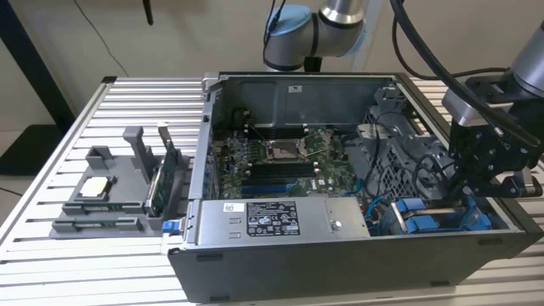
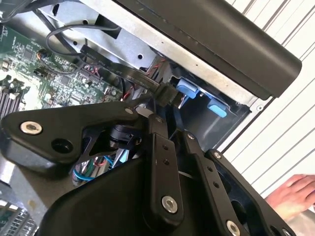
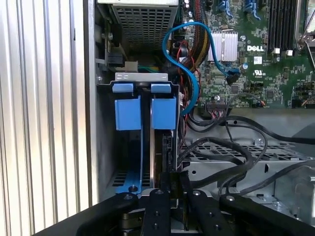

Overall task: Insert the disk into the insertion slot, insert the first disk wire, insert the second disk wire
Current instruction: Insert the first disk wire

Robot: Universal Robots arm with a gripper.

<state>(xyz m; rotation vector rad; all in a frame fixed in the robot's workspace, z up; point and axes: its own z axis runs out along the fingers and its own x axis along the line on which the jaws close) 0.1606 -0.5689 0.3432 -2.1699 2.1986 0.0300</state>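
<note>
**Plugging in the disk wire: square it up, then go slow**

The disk looks already seated in the insertion slot, standing edge-on under its blue carrier tabs, so you're on the wiring part. The gripper is pinched narrow on what looks like a black wire connector, right at the disk's exposed edge in the corner of the case.

My take: square the connector to the disk's port before you push, because a tilted plug will likely jam. Press gently along the disk's length only. Let the flat black cable trail free instead of dragging it.

Watch the loose black cables over the grey cage beside you and the blue data cable looping nearby, since either could snag. There's also a person's hand on the slatted table close to the case, so keep your moves small.
</note>
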